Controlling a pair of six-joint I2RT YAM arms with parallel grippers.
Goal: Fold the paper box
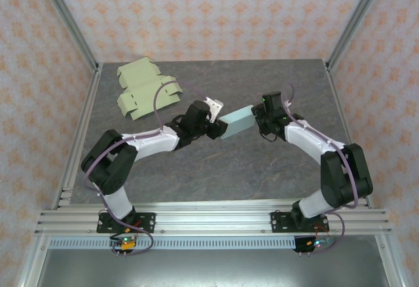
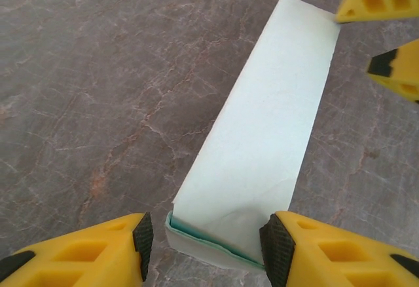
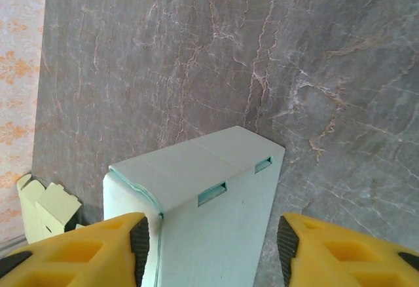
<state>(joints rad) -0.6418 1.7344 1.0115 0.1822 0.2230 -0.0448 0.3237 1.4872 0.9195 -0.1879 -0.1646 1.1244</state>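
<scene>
1. The surface is a flat, matt, grey stone-look slab with pale veins.
2. Two flat, pale green card box blanks lie stacked at its far left, well apart from both arms.
3. The paper box is at mid-surface, a long, slim, pale teal block of smooth thin card, already closed into shape. Its long axis runs straight from one tool to the other, so each arm has one end and neither is nearer.
4. Your left tool is at a middling width, its black pads either side of the box's end, with a gap by the left pad. It is not a grip.
5. Your right tool straddles the other end, its jaws wider than the box, with a gap on one side.
6. Two small slots cut the lid edge at that end. Any tucking there would likely fall to the right arm.
</scene>
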